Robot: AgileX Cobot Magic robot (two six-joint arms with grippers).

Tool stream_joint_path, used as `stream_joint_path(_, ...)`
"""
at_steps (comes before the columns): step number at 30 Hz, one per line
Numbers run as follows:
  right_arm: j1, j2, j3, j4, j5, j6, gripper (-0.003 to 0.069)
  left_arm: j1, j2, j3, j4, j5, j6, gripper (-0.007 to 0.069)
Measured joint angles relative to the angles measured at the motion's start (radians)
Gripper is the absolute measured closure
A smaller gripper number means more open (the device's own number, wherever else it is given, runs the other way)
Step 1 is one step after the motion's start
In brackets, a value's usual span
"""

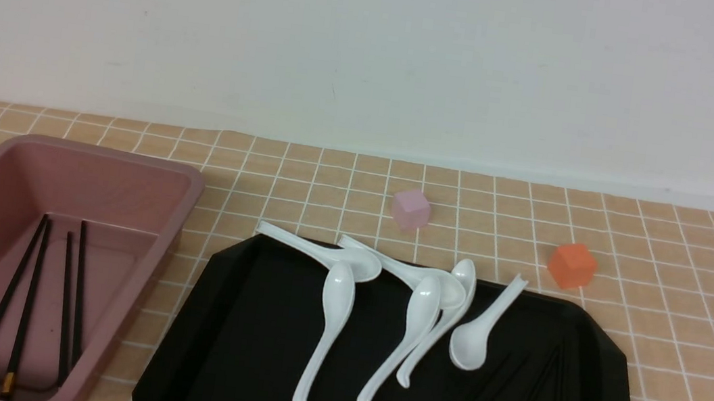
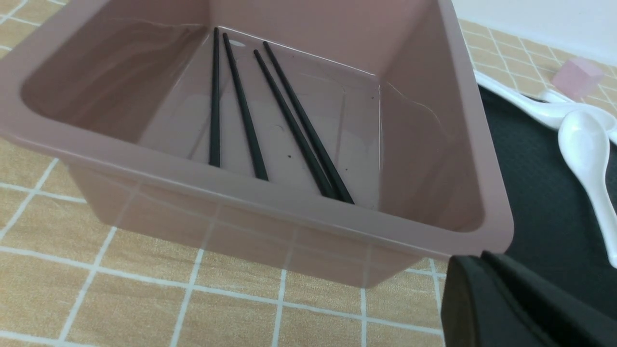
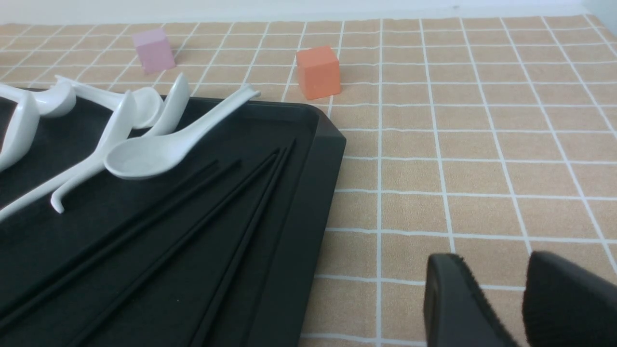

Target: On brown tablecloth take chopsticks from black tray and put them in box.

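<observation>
You've got 4 chopsticks (image 1: 32,297) in box (image 1: 187,197) lower left, more on black tray (image 1: 223,347). L gripper (image 2: 487,270) closed, empty; R gripper (image 3: 501,284) parted, empty.

Matte black pincer fingers (image 3: 569,303), broad and wedge-shaped with slightly fuzzy edges, on the right; on the left pincer (image 2: 511,308), same black, smooth, angular finger faces.

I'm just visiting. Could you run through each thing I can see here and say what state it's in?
box: upright, holds four chopsticks
black tray: holds spoons, more chopsticks
pink cube: on brown tablecloth
orange cube: on cloth
left gripper: shut, empty
right gripper: slightly open, empty
</observation>
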Motion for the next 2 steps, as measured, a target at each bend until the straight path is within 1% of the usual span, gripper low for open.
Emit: stream_joint_path(2, 0.000, 0.000, 0.000, 0.000, 0.000, 0.000, 0.0419, 0.000, 0.000, 0.000, 0.001, 0.000, 0.000, 0.0603)
